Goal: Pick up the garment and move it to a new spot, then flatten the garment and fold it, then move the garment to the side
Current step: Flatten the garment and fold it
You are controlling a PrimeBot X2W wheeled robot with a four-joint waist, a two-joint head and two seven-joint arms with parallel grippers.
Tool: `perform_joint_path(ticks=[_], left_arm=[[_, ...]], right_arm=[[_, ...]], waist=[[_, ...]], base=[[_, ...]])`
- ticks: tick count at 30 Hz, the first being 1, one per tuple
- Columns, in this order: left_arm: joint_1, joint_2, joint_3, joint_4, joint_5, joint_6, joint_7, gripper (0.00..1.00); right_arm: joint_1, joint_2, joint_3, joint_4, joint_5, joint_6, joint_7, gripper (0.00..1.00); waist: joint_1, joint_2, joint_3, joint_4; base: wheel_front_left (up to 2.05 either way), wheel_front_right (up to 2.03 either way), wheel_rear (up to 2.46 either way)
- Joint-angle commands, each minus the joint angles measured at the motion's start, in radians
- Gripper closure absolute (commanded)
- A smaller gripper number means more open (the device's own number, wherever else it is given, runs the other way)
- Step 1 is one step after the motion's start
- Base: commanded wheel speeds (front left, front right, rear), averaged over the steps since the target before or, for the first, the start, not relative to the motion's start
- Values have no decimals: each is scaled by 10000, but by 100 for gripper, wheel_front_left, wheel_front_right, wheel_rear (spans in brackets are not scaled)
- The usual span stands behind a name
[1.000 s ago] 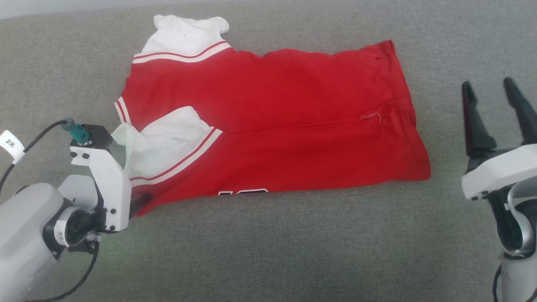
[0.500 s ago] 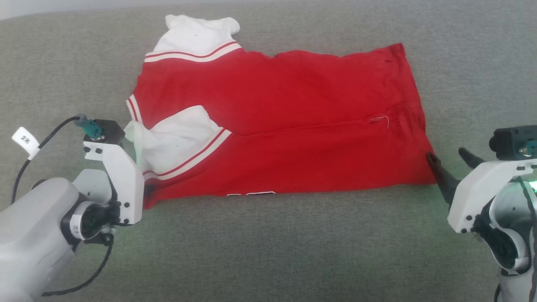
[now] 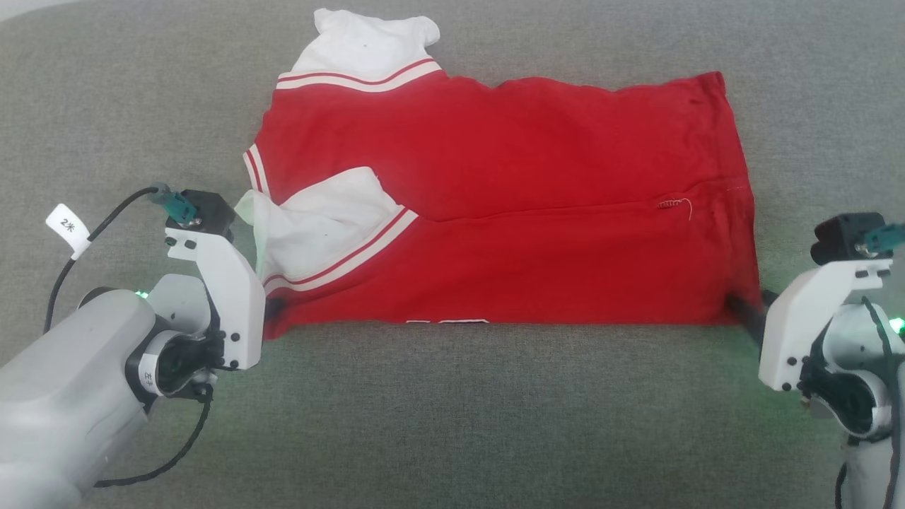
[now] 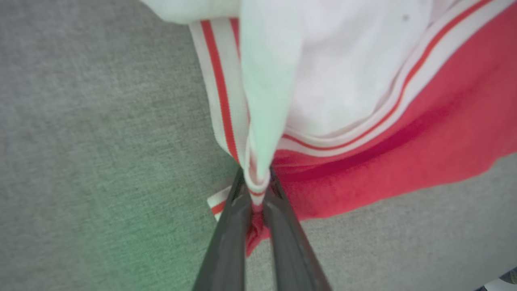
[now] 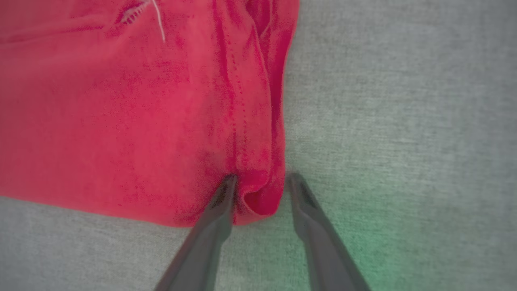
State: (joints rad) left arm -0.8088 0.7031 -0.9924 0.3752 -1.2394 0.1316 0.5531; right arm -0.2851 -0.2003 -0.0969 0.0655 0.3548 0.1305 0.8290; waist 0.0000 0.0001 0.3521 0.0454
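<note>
Nearest me, the left gripper (image 4: 256, 190) sits at the garment's near left corner with its fingers closed tight on the cloth. A pinch of striped trim (image 4: 220, 93) and red fabric is squeezed between them, and a fold of white rises out of the grip. At the garment's near right corner the right gripper (image 5: 260, 180) has its fingers apart. One finger presses on top of the red cloth. The other rests on the grey fabric surface (image 3: 452, 424) just beside the hem, with a small bulge of the corner standing between them, not clamped.

The garment (image 3: 509, 198) lies folded lengthwise and spread across the surface between the two grippers. A sliver of dark, white-outlined print (image 3: 447, 322) peeks out along its near edge. Just beyond the left gripper, a white sleeve (image 3: 325, 226) is folded over onto the red body. Over toward the right end, a loose white thread (image 3: 682, 205) curls at the seam. At the garment's far left corner the other white sleeve (image 3: 368, 46) sticks out onto the grey surface
</note>
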Motion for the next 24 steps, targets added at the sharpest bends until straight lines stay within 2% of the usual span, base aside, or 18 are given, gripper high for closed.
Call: perform_joint_path(ticks=[1, 8, 14, 18, 24], left_arm=[[500, -415, -442, 194, 5, -93, 107, 100], [479, -387, -383, 404, -40, -286, 7, 100], [437, -102, -307, 231, -86, -219, 150, 100], [467, 501, -326, -453, -69, 115, 554, 100], [566, 1526, -228, -2015, -51, 953, 1052, 100]], right_arm=[[28, 83, 248, 380, 109, 3, 247, 100], [-189, -236, 325, 625, 407, 2, 526, 100], [-201, -484, 290, 349, 628, 0, 962, 100], [-16, -751, 203, -224, 950, 0, 1527, 100], [572, -1091, 34, -1335, 1164, 0, 2387, 100]], waist=[[0, -1, 1, 28], [0, -1, -91, 50], [0, -1, -177, 1], [0, -1, -300, -17], [0, -1, -448, 7]], base=[[0, 0, 0], [0, 0, 0], [0, 0, 0], [0, 0, 0], [0, 0, 0]])
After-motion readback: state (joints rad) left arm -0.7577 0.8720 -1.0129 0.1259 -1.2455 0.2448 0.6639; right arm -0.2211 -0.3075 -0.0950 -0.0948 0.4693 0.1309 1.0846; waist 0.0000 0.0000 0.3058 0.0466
